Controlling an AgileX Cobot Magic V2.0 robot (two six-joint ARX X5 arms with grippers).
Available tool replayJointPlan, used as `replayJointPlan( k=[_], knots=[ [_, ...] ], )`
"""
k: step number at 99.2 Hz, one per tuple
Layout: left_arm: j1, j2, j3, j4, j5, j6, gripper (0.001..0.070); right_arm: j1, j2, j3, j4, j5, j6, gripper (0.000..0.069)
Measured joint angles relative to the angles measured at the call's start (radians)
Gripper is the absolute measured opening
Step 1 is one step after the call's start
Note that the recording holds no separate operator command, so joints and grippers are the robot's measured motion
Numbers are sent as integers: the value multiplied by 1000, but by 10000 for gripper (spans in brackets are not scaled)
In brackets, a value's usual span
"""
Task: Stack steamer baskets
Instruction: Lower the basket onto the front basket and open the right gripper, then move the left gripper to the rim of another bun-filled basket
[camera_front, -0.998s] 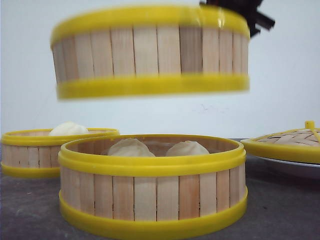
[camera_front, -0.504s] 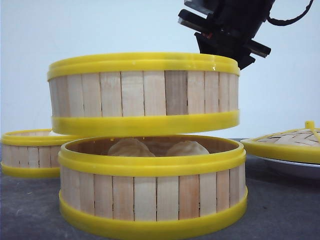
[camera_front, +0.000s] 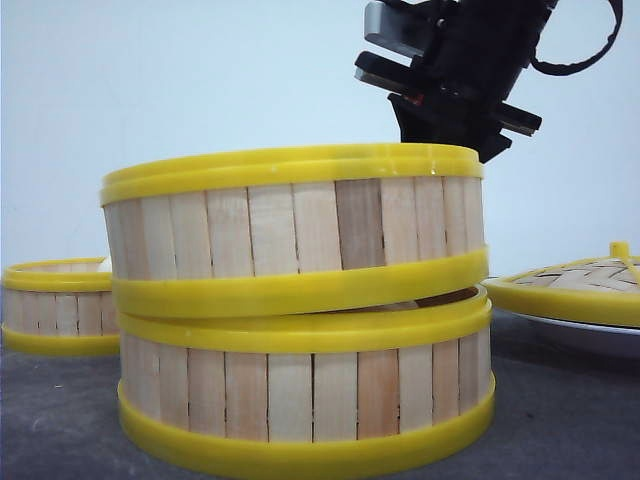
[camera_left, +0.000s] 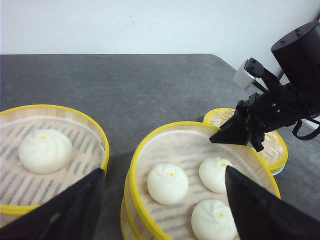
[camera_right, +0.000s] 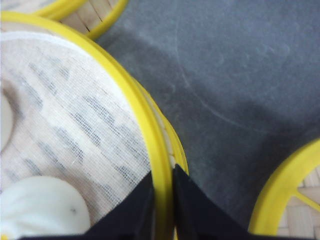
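Right gripper (camera_right: 161, 200) is clamped on the rim of the upper slat-walled steamer basket with yellow plastic rims (camera_front: 290, 235), one finger inside the wall, one outside (right wrist view shows the yellow rim pinched between them).

That upper basket hangs directly below the gripper and sits on the matching lower steamer basket (camera_front: 305, 395), but tilted. The side under the gripper is raised with a dark gap above the lower rim; the side away from the gripper is already touching. It also looks shifted slightly off-centre, toward the side away from the gripper.

So the relation that matters, as I read it: the held edge must drop straight down, and perhaps pull back a touch toward the gripper, before the bottom rim seats all round. Letting go now would probably leave it crooked.

Left gripper (camera_left: 160, 200) is spread wide, holding nothing, and hovers above the stack looking down on the buns (camera_left: 170, 182) inside the upper basket.

The third basket of the same kind (camera_left: 52, 160), holding one bun, sits on the grey table (camera_left: 150, 85) just beside the left gripper's near finger, clearly nearer the left arm than the right.
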Motion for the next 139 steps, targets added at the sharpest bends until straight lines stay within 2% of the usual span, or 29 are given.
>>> replayJointPlan(
  k=[53, 58, 69, 74, 84, 103, 110, 127, 139],
  knots=[
    [0, 0, 0, 0, 0, 3, 466, -16, 0, -24, 1, 9, 0, 36],
    [0, 0, 0, 0, 0, 3, 466, -16, 0, -24, 2, 8, 0, 99],
    [0, 0, 0, 0, 0, 3, 466, -16, 0, -24, 5, 8, 1, 391],
    [0, 0, 0, 0, 0, 3, 466, -16, -1, -24, 10, 8, 1, 457],
    [0, 0, 0, 0, 0, 3, 466, -19, -15, -24, 22, 9, 1, 503],
    [0, 0, 0, 0, -4, 3, 466, -19, -153, -21, 33, 9, 0, 515],
    [0, 0, 0, 0, -36, 3, 465, -19, -230, -18, 34, 9, 1, 515],
    [0, 16, 0, 6, -183, 3, 465, -6, -447, -13, -8, 8, 7, 515],
    [10, 60, 0, 46, -240, 10, 465, 20, -572, -10, -59, 8, 20, 515]
  ],
)
